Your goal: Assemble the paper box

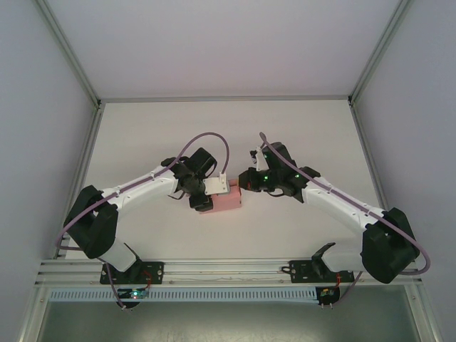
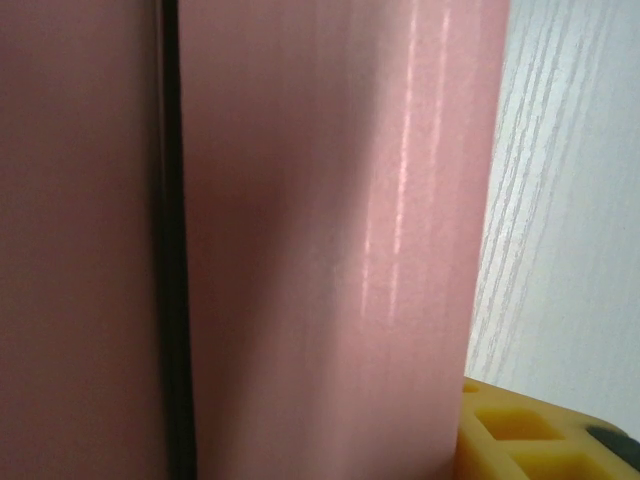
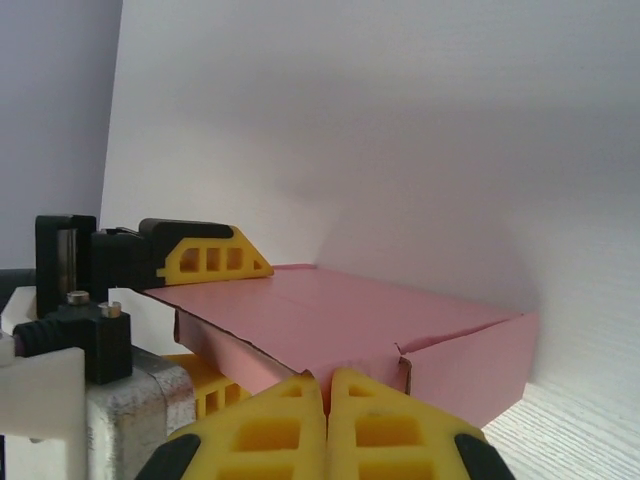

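Pink card paper box is standing upright on the white table, sitting between the two sets of fingers; the left gripper is meeting its left end and the right gripper is just off its right end, both arms reaching in from the sides.

In the right wrist view the box is standing upright just beyond that gripper's own fingertips, broad panel in view, a short tear or notch showing at the near corner; the left gripper's upper finger is resting on one side of the box and its lower finger is sitting on the other, so the left jaws are clamping the card between them, about half open.

The right gripper is showing its yellow pads pressed together with no gap, tips touching the box's near edge; cannot tell whether any card is caught between them.

In the left wrist view the pink card is sitting right against the camera, a dark seam running down it; one yellow finger is peeking in beside the card's right edge, wood-grain table showing past it.
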